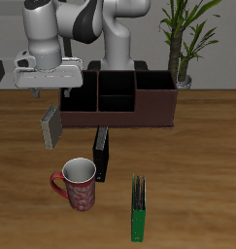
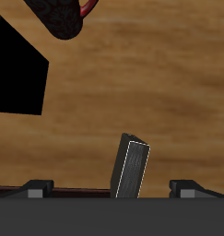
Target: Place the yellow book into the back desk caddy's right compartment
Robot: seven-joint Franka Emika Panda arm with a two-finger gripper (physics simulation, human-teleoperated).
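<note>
The yellow book [image 1: 51,125] is grey-tan and stands tilted on the table beside one end of the back desk caddy [image 1: 139,109], a long dark brown box. My gripper [image 1: 51,99] hangs just above the book. In the wrist view the fingertips [image 2: 35,189] stand wide apart, the gripper [image 2: 113,190] is open, and the book's [image 2: 132,168] upper end is between them, touching neither. The right compartment [image 1: 155,84] is the wide section at the caddy's other end, away from the gripper.
A black book [image 1: 101,154] stands in front of the caddy, also in the wrist view [image 2: 17,74]. A red patterned mug [image 1: 78,184] and a green book [image 1: 138,209] are nearer the front edge. A potted plant [image 1: 180,39] stands behind the caddy.
</note>
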